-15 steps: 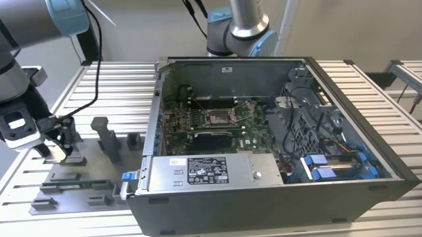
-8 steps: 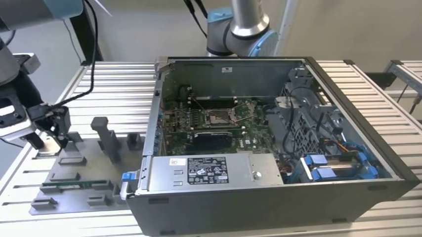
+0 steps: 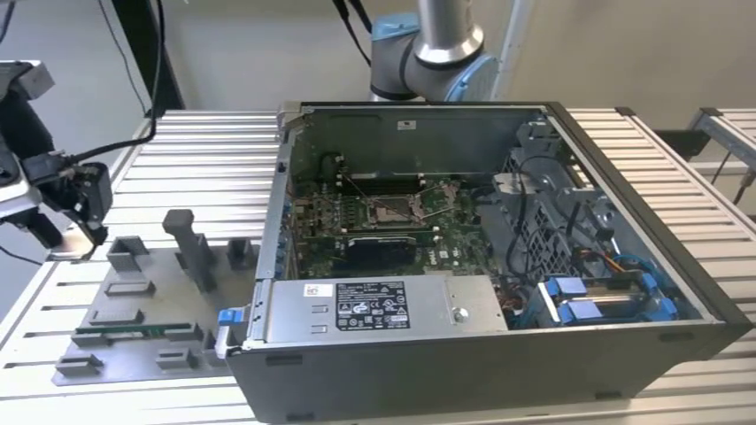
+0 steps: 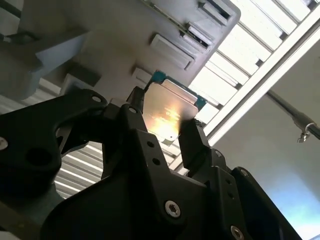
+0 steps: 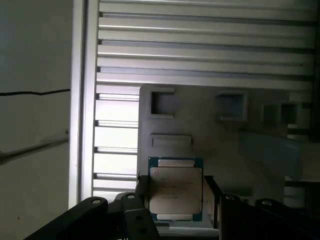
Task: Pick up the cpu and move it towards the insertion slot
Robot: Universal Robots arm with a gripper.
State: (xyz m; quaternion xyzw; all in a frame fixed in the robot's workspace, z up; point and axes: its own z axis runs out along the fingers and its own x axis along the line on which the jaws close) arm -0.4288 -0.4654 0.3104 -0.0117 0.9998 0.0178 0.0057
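While clamped, cpu (image 5: pixel 176 186): one, silvery top, pinched at opposite edges between two black fingers (image 4: pixel 192 145), as seen in both wrist views.
Gripper (image 3: pixel 85 232): one, closed on the cpu, held clear of the fixture plate (image 3: pixel 142 305) at the exterior view's left.
Fixture plate: one, grey, several recesses; one green memory stick (image 3: pixel 136 332) laid on it.
Insertion slot (image 3: pixel 390 210): one, seen in the exterior view inside the open computer case (image 3: pixel 473 376), well apart from the gripper.
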